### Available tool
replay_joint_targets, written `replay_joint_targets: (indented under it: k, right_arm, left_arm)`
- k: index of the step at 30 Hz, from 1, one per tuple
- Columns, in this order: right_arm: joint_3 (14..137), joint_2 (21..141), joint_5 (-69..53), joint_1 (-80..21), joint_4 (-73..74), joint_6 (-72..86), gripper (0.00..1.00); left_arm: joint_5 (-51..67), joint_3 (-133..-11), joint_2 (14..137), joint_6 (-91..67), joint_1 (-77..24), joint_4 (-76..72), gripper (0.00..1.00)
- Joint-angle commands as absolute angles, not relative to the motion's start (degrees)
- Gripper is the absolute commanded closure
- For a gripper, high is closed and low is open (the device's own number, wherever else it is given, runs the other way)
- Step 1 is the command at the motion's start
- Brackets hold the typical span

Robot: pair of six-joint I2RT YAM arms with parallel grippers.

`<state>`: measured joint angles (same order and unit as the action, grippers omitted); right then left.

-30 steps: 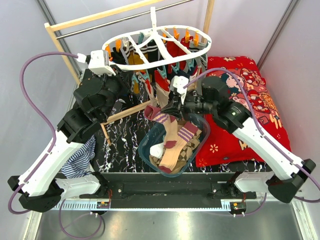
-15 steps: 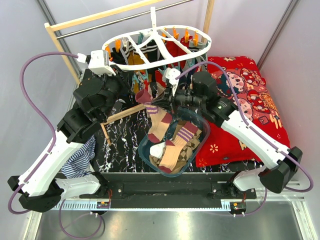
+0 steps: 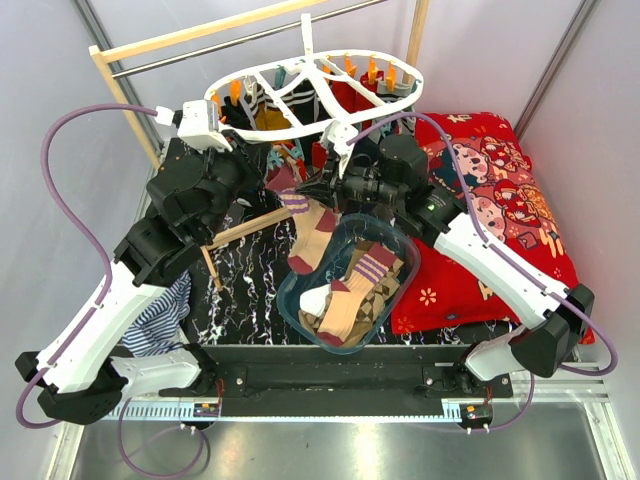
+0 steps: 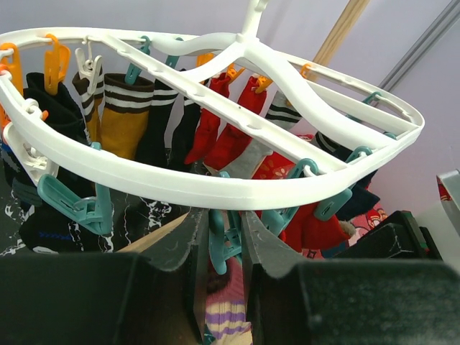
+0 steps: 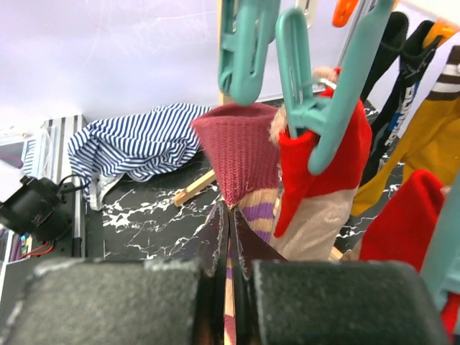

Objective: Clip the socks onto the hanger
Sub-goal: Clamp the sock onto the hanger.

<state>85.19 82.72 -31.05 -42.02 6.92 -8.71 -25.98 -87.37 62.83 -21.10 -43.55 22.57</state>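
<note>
The white oval hanger hangs from the rod, with several socks clipped along it; it also fills the left wrist view. My left gripper sits under the hanger's front rim, with its fingers closed on a teal clip. My right gripper is shut on a maroon-cuffed, purple-striped beige sock. It holds the sock's cuff up just below the teal clips, beside a clipped red sock. The same sock shows between the left fingers.
A clear bluish tub holds more socks at front centre. A red printed cushion lies on the right. A blue-white striped cloth lies on the left. The wooden rack and its lower bar stand behind.
My right gripper has carried the striped sock up out of the tub and leftward, to under the hanger's front clips. My left arm has stayed in place.
</note>
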Motion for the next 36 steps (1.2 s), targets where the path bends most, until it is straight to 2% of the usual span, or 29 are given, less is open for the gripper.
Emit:
replay_joint_targets:
  k: [1,22,36]
  right_arm:
    - [88.5,83.5,-28.9,-42.3,3.2,-7.7,1.00]
    - [90.1,83.7,-30.1,-42.3,1.1,-7.3,1.00]
    - [86.8,81.3,-30.6,-42.2,0.5,-7.5,1.00]
  left_arm:
    - [-25.0,-89.3,61.7,-21.6,-43.3,19.3,0.95]
    - [-25.2,-88.6,61.6,-21.5,-43.3,19.2,0.95]
    - [-26.5,-88.9,61.3,-20.5,-43.3,18.7,0.95]
